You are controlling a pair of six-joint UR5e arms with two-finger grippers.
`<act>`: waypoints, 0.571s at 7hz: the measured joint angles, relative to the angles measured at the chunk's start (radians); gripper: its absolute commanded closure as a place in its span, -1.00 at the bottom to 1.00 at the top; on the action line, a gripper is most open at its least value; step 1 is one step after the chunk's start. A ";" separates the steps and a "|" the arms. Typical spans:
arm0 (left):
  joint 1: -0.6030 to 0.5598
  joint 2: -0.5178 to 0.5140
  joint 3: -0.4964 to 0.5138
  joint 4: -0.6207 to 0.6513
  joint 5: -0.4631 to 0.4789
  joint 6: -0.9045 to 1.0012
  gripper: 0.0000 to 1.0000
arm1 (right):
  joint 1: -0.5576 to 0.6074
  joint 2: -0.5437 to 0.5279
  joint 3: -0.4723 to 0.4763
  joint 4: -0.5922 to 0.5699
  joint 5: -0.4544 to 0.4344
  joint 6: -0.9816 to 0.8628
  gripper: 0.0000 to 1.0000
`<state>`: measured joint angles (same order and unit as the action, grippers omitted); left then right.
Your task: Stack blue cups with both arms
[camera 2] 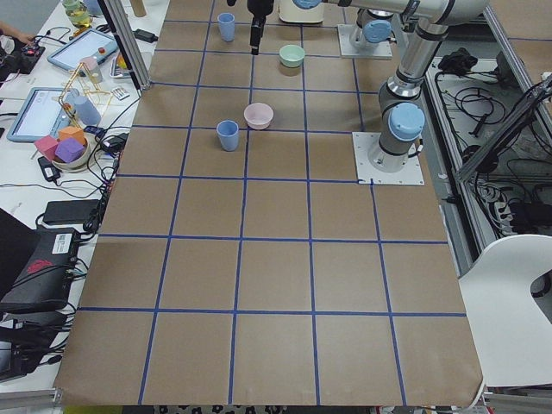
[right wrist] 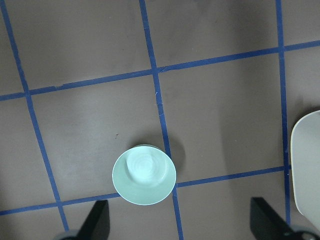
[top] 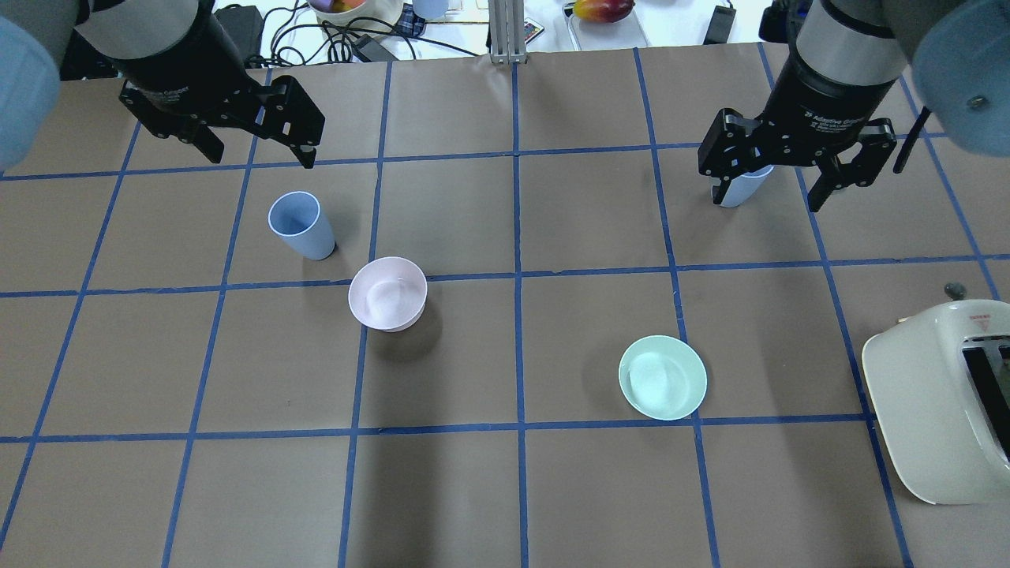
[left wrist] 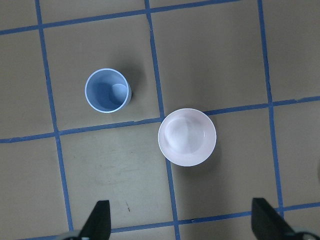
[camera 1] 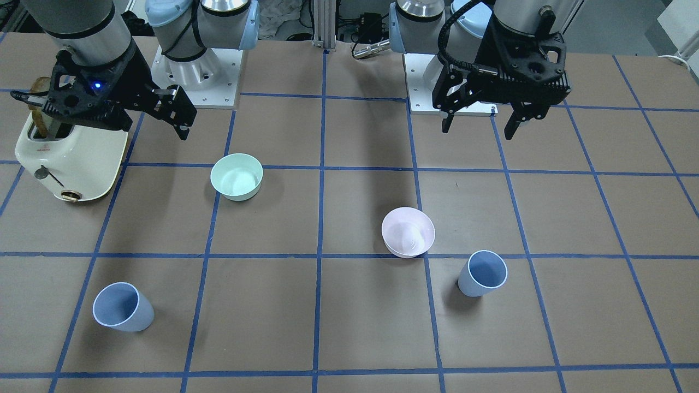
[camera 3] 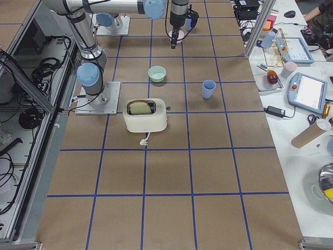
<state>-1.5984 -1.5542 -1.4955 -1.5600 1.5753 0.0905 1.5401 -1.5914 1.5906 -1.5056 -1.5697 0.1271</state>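
A pale pink bowl (top: pixel 387 293) stands upright on my left half of the brown paper-covered table (top: pixel 505 489), resting over a blue tape line (top: pixel 517 315) near a crossing of the grid. Well apart from it, on my right half, a mint-green bowl (top: pixel 662 377) stands upright too, just beside another crossing. Further to my right, well in from the table's end, sits a cream toaster (top: pixel 931 410) with a slice of toast (camera 3: pixel 140 107) in its slot.

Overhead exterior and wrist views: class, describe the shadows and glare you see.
Overhead exterior: soft shadow below the pink bowl. Left wrist: sharp, faint sheen inside that bowl. Right wrist: broad dim shadow across the table above the green bowl.
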 measured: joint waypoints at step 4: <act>0.004 -0.109 0.001 0.109 -0.010 0.005 -1.00 | 0.000 0.006 0.000 -0.001 0.000 -0.002 -1.00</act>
<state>-1.5947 -1.6633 -1.4942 -1.4513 1.5649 0.0953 1.5401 -1.5855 1.5907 -1.5063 -1.5693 0.1254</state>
